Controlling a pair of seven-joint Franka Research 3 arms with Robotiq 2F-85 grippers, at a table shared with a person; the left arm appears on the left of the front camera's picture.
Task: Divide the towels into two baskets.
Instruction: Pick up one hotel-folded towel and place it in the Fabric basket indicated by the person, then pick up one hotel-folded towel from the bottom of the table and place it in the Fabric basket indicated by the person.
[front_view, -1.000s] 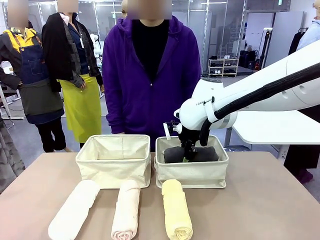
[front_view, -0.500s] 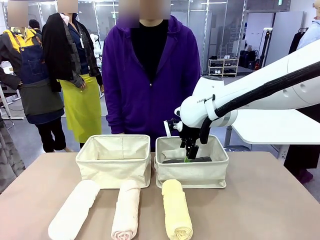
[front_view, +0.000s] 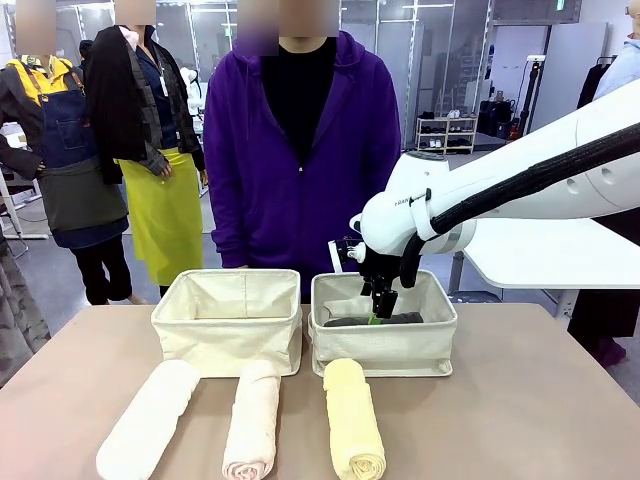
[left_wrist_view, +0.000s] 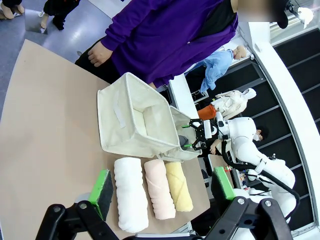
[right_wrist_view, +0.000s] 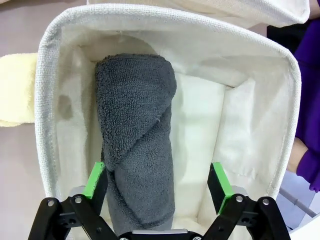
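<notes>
Right tool (right_wrist_view: 156, 179) hangs spread wide over the dark grey towel (right_wrist_view: 137, 135) lying in a basket (right_wrist_view: 43, 100).

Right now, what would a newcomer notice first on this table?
The white arm's open right pincer hangs over a dark grey terry towel roll lying in the right-hand cream canvas basket. Three pale towel rolls, white, pink-cream and yellow, lie side by side on the table's near side. A person in a purple hoodie stands at its far side.
</notes>
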